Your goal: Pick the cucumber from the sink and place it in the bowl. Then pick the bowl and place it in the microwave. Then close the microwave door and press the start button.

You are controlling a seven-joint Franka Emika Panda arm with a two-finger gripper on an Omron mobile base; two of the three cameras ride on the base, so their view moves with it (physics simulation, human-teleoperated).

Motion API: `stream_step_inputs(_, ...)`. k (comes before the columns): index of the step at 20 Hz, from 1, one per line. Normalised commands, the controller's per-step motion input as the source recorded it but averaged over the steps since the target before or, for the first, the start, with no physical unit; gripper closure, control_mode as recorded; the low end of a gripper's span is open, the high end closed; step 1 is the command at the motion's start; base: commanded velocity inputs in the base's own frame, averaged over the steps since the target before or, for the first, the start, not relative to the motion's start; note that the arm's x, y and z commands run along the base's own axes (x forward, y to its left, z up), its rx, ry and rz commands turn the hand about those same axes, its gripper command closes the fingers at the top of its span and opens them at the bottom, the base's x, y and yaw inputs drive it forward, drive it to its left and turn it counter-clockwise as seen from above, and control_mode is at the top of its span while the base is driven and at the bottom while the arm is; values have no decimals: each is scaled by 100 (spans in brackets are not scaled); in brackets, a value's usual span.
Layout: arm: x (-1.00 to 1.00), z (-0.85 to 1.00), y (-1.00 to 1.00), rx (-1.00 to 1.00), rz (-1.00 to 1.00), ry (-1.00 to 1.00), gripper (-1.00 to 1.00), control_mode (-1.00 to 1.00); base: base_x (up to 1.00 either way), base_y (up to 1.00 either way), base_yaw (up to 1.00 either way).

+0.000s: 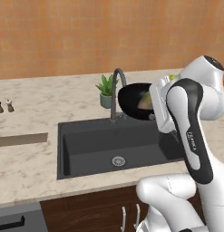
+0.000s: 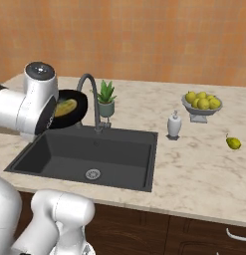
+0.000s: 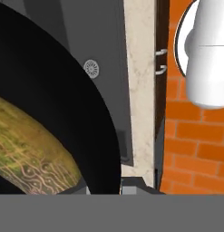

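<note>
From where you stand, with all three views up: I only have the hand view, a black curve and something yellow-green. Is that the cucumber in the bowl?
Observer: Yes. The cucumber lies inside the bowl, which is lifted and tilted beside the faucet.
Operator: Is it above the sink?
Observer: It hangs over the sink's back edge, by a potted plant.
Operator: Anything left in the basin?
Observer: Just its drain; nothing else lies in it.
Operator: Other fruit nearby?
Observer: A fruit bowl and a loose pear sit on the counter.
</note>
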Motion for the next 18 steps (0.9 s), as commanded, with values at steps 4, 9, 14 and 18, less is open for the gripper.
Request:
stream_step_inputs(4, -1, 20, -27, 0, -5, 14, 100, -100, 0, 0, 0)
stream_step_inputs(9, 0, 0, 0, 0, 0, 0, 100, 100, -16, -23, -5)
stream_step_inputs(14, 0, 0, 0, 0, 0, 0, 100, 100, -70, -56, -8)
stream_step_inputs(18, 0, 0, 0, 0, 0, 0, 100, 100, -33, -48, -45)
